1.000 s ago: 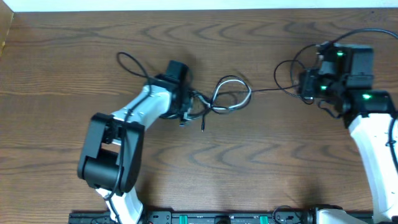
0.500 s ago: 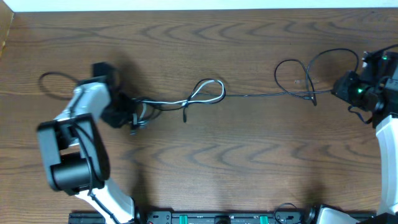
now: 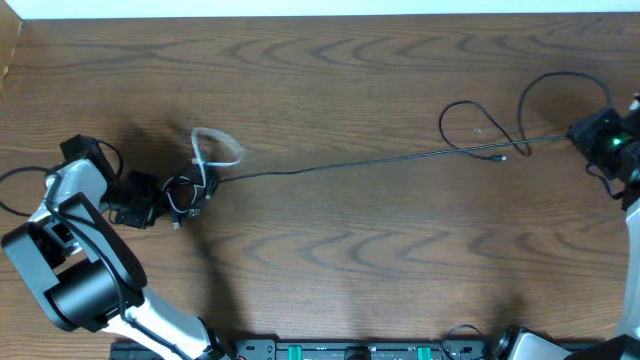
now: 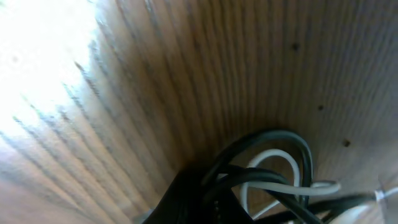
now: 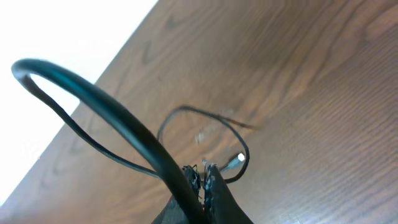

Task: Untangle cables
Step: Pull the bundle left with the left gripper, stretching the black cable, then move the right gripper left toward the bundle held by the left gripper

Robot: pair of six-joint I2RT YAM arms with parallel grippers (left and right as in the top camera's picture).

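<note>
The black cable (image 3: 380,160) runs nearly straight across the table, with a loose loop (image 3: 480,128) and a small plug end (image 3: 503,157) near its right end. My right gripper (image 3: 588,136) at the far right is shut on that end of it. In the right wrist view the fingertips (image 5: 214,186) are pressed together, with the thin black loop (image 5: 205,121) and plug (image 5: 234,162) beyond them. My left gripper (image 3: 170,200) at the far left is shut on a small knot of black and white cord. The white cable (image 3: 212,148) loops up just behind it. The left wrist view shows black cable (image 4: 283,138) and white cable (image 4: 273,160) coiled at the jaws.
A thick black arm wire curves beside the left wrist, at the left table edge (image 3: 20,175). The held black cable's loop crosses the right wrist view (image 5: 93,102). The table's back edge (image 3: 320,16) meets a white wall. The arm bases stand along the front edge.
My left gripper swung far left, dragging the bundle and white loop with it. My right gripper moved further right. The black cable between them has been pulled out almost straight.
</note>
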